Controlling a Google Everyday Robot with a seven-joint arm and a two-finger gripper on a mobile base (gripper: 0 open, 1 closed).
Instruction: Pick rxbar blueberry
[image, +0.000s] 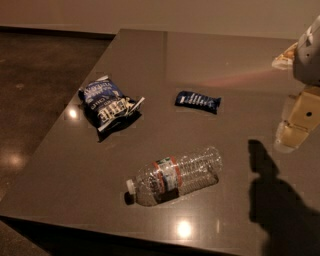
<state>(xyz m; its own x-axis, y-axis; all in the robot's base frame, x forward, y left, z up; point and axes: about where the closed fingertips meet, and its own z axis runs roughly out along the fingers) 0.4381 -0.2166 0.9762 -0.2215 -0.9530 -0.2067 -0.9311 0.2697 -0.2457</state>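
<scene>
The rxbar blueberry (198, 101) is a small flat dark blue wrapper with pale lettering, lying flat near the middle of the dark table (210, 55). My gripper (295, 127) hangs at the right edge of the view, above the table and well to the right of the bar, apart from it. It casts a shadow on the table in front of it.
A bigger blue-and-white chip bag (107, 103) lies left of the bar. A clear plastic bottle (175, 176) with a white cap lies on its side near the table's front edge. The table's left edge drops to a dark floor (35, 75).
</scene>
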